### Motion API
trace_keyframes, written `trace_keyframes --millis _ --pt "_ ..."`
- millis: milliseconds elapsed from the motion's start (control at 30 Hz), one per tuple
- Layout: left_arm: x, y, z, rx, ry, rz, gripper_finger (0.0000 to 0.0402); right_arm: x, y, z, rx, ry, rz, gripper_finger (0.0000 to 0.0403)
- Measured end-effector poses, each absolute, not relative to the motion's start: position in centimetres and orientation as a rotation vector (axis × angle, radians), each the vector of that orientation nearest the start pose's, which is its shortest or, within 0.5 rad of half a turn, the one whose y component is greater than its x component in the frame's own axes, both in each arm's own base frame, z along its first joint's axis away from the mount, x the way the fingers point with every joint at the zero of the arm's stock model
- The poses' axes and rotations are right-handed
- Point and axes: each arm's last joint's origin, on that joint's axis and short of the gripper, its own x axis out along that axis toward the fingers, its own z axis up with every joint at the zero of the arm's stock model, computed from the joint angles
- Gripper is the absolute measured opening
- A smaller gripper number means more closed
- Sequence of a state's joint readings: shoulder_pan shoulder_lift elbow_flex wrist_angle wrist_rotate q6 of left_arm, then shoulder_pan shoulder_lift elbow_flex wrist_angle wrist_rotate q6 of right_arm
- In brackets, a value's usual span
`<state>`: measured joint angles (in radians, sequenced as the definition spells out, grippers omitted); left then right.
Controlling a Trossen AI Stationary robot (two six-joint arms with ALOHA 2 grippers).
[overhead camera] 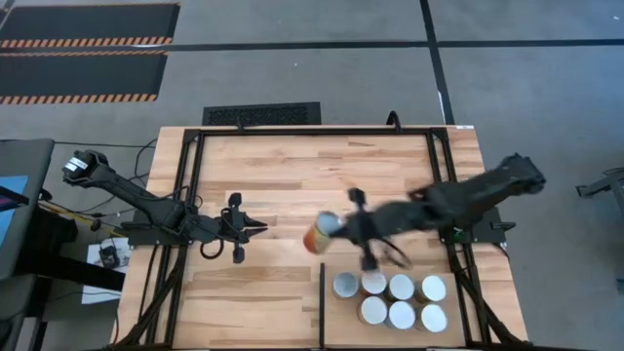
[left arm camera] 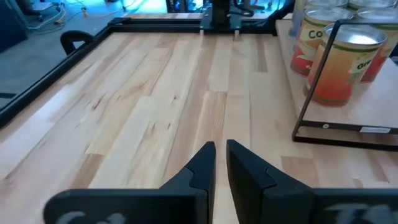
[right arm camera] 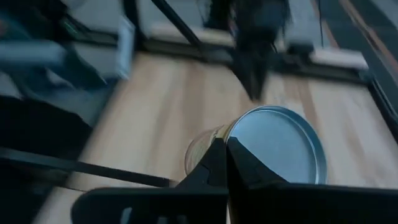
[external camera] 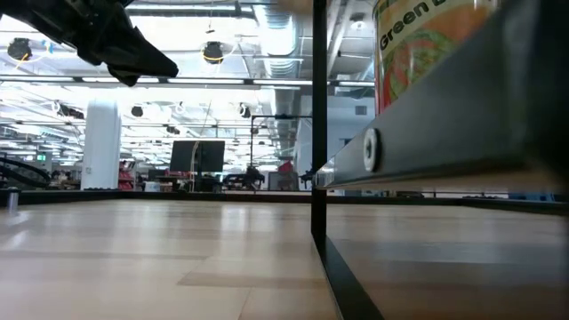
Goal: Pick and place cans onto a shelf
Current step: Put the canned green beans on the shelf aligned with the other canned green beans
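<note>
Cans stand in two rows on the shelf, seven of them upright and close together with their pale round tops showing. Four make the farther row and three the nearer one. This shelf section occupies the bench's near right corner, closed off on its left by a thin black divider bar.

An eighth can is held in the air above the open bench, just beyond the divider bar's far end and well short of the rows. From above it looks tilted, with both its silver top and an orange label in sight.

The right arm reaches in from the right edge toward the middle of the bench. Its right gripper holds this can, fingers pressed together on its rim. In the right wrist view the can's shiny lid sits right at the fingertips; the arm is blurred.

The left arm waits on the left side of the bench, pointing toward the centre. Its left gripper hovers over bare wood, fingers drawn close with only a slit between them, holding nothing.

At bench height, a can with green lettering shows behind black frame tubing.
</note>
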<state>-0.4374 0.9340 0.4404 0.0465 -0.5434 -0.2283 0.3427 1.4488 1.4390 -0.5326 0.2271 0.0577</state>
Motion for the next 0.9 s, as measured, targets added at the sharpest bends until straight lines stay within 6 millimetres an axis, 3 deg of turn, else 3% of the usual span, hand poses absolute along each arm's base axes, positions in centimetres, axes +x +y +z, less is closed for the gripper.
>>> trace_keyframes --millis 133,267,400,567,900 --pt "17.8 -6.6 21.1 -0.004 0.389 0.165 0.0031 26.5 14.6 40.6 -0.071 0.414 0.159 0.0004" --pt "17.8 -6.6 21.1 0.0 0.395 0.169 0.0031 24.2 19.4 41.8 -0.077 0.369 0.21 0.0004" --pt "17.8 -6.6 21.0 0.005 0.403 0.17 0.0031 22.9 23.7 40.3 -0.119 0.449 0.186 0.0004" --pt "17.8 -6.6 21.0 0.005 0.405 0.17 0.0031 23.2 27.3 37.9 -0.152 0.544 0.149 0.0005" --pt "17.8 -6.6 21.0 -0.002 0.404 0.171 0.0031 25.9 31.5 34.4 -0.191 0.706 0.135 0.0005"
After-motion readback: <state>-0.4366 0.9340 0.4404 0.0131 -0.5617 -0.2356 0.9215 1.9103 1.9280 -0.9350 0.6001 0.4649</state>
